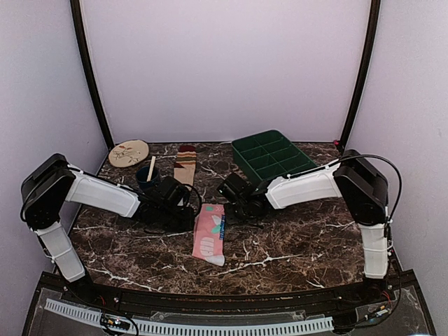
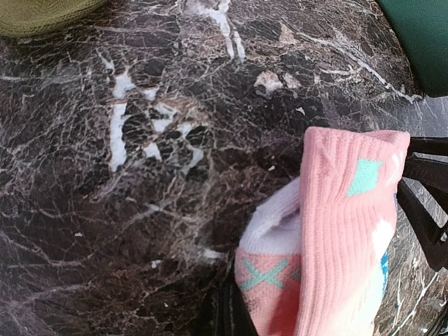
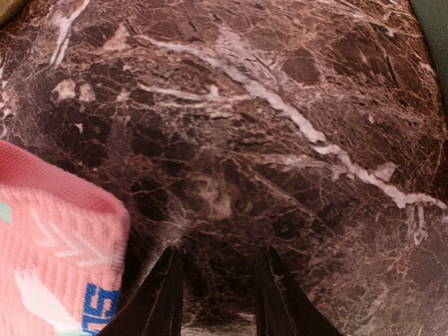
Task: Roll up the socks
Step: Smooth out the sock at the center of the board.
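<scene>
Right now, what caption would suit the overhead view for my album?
Two robot arms meet at a pink sock on a marble table; striped sock, plate and green tray sit behind.

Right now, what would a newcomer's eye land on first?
The pink sock with teal marks stands out in the middle of the dark marble table. Behind it, a striped tan sock lies between a round beige plate far left and a green compartment tray far right.

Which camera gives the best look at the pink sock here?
The top external view: the whole pink sock shows there, lying flat. The left wrist view shows only one end close up; the right wrist view only a corner.
</scene>
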`<state>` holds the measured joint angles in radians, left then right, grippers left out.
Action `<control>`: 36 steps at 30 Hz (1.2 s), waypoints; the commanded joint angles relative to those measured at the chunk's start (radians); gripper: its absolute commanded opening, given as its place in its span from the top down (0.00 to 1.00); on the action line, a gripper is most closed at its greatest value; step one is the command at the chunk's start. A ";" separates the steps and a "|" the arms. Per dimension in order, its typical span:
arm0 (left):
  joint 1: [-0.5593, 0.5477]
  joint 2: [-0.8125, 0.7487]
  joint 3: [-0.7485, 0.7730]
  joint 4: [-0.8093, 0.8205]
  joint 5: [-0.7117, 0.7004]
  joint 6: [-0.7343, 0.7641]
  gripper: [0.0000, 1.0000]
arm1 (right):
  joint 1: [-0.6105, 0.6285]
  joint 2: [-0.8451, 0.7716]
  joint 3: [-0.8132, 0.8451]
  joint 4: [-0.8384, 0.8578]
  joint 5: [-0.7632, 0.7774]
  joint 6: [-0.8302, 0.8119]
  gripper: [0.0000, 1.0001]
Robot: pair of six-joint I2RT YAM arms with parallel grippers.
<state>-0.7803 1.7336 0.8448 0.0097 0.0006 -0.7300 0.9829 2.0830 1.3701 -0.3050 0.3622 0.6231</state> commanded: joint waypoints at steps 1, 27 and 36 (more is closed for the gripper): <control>0.005 0.058 -0.023 -0.103 0.021 0.015 1.00 | 0.004 0.024 0.030 0.049 -0.054 0.017 0.67; 0.025 -0.021 -0.041 -0.138 -0.044 0.009 0.91 | 0.017 0.014 0.064 -0.031 0.036 0.030 0.65; 0.059 -0.134 -0.080 -0.169 -0.071 0.020 0.62 | 0.037 -0.124 -0.063 -0.044 0.106 -0.039 0.59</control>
<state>-0.7326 1.6581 0.8059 -0.0597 -0.0345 -0.7174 1.0016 2.0548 1.3571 -0.3393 0.4072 0.6296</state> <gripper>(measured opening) 0.328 0.404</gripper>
